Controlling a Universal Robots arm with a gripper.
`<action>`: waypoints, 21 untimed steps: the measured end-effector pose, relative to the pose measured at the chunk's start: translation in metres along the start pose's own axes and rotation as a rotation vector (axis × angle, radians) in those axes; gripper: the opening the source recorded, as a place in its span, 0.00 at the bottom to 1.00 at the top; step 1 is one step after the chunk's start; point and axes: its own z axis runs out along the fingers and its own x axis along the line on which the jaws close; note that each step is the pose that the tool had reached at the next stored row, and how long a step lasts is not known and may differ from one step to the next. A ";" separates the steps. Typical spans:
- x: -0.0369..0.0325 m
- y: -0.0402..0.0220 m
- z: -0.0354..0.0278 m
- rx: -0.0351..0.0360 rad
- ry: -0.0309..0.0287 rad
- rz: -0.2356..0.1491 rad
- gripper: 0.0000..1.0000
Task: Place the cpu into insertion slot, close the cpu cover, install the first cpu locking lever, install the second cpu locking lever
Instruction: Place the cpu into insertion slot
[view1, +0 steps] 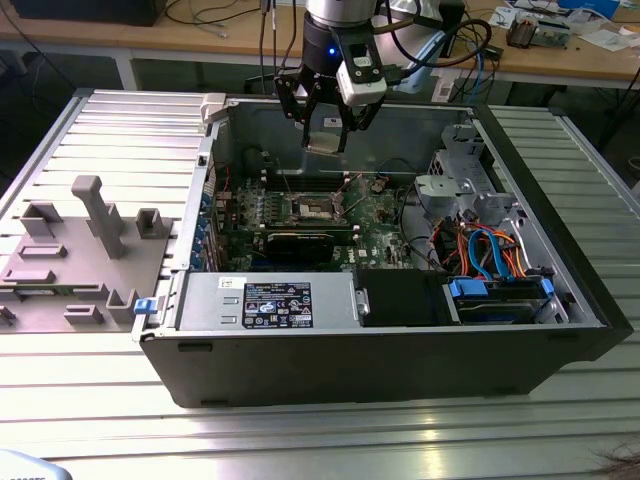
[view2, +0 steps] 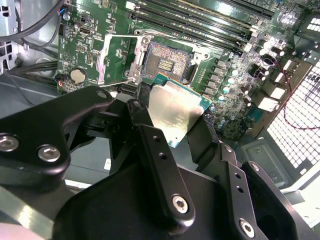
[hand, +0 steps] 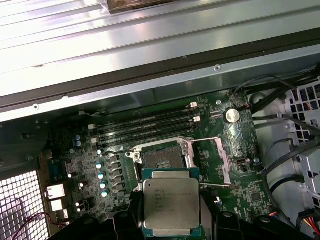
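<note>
My gripper (view1: 325, 138) hangs above the open computer case (view1: 380, 350), shut on the cpu (view1: 325, 141), a flat square chip with a silver-grey top. In both wrist views the cpu (view2: 172, 112) (hand: 171, 202) sits clamped between the black fingers (view2: 150, 145), held in the air over the green board. The insertion slot (hand: 162, 162) (view2: 165, 62) (view1: 313, 207) lies bare below and just beyond the chip, its pin field showing. The cpu cover (hand: 220, 157) (view2: 117, 60) is swung open beside the slot. Thin wire levers (hand: 215, 185) lie along that open frame.
Long memory slots (hand: 150, 125) run beside the socket and a black card (view1: 295, 243) lies across the board. A labelled power supply (view1: 280, 300) and a drive cage with blue and orange cables (view1: 490, 250) fill the case's front. Grey fixture blocks (view1: 90, 230) stand at the exterior view's left.
</note>
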 end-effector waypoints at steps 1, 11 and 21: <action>0.0000 0.0000 0.0000 0.0000 0.0000 0.000 0.55; 0.0000 0.0000 0.0002 -0.0001 -0.0002 0.006 0.55; 0.0000 0.0000 0.0004 -0.0002 -0.0004 0.010 0.55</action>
